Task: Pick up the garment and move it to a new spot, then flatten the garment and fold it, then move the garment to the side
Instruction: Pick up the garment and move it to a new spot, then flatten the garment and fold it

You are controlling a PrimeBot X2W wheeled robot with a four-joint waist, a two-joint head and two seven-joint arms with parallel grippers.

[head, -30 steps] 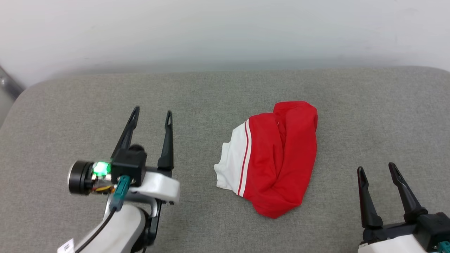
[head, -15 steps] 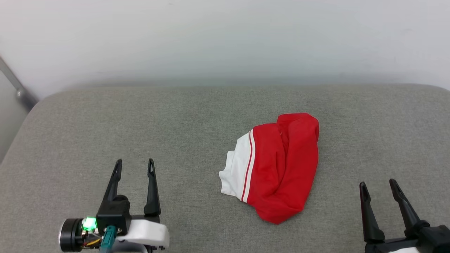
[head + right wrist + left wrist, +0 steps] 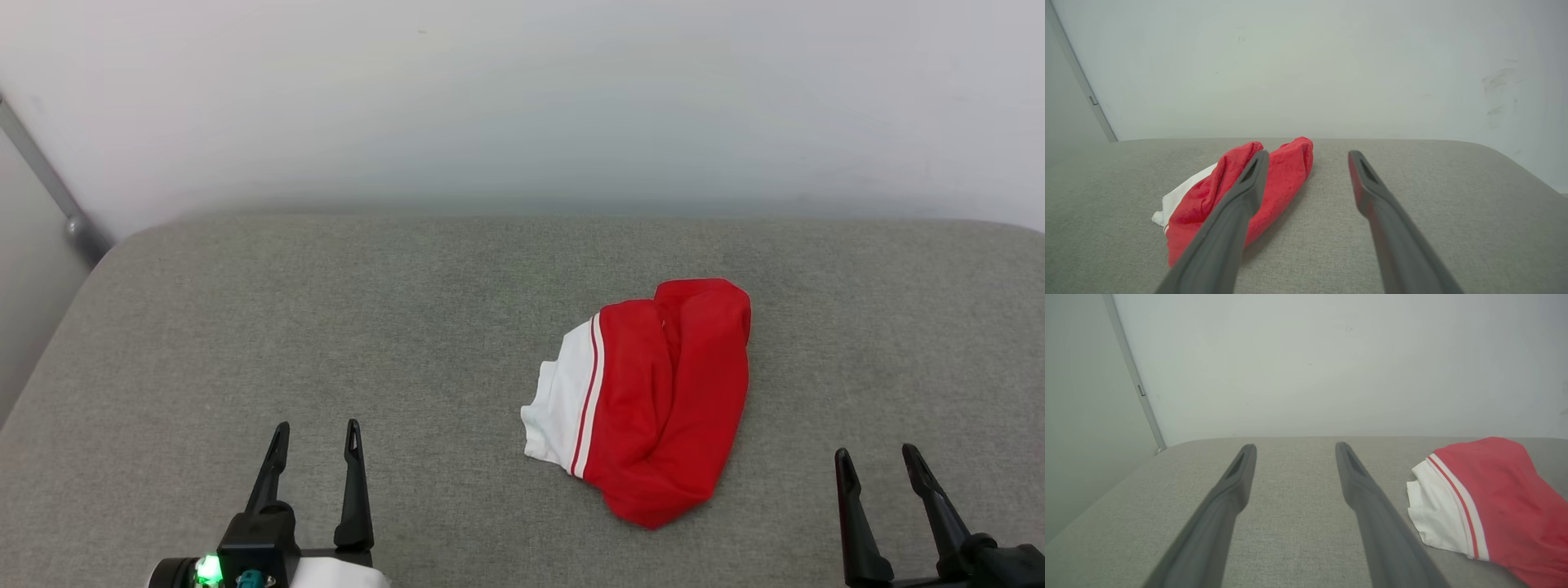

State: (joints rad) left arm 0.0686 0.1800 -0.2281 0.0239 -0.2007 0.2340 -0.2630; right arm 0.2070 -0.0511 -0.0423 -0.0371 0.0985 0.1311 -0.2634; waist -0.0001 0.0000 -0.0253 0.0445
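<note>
While the left gripper (image 3: 317, 426) and right gripper (image 3: 875, 452) wait empty at the near edge, the garment (image 3: 661, 400) lies bundled right of centre on the grey cushion (image 3: 245, 327).

Position: one gripper toward each near corner, both with jaws spread wide, nothing between the fingers, neither touching cloth. The garment sits between them, nearer the right one and clear of every edge. Its red body is doubled over itself, with the white sleeve (image 3: 559, 408) and striped trim (image 3: 589, 400) turned toward the left edge. The bundle is lumpy, not flat, so I judge it either unsorted or only roughly folded; cannot tell which. Wide jaws with fingers aimed at the far edge read as a ready stance: either arm could go in, and the right has the shorter reach. Soft jersey on a fabric cushion will likely drag rather than slide.
</note>
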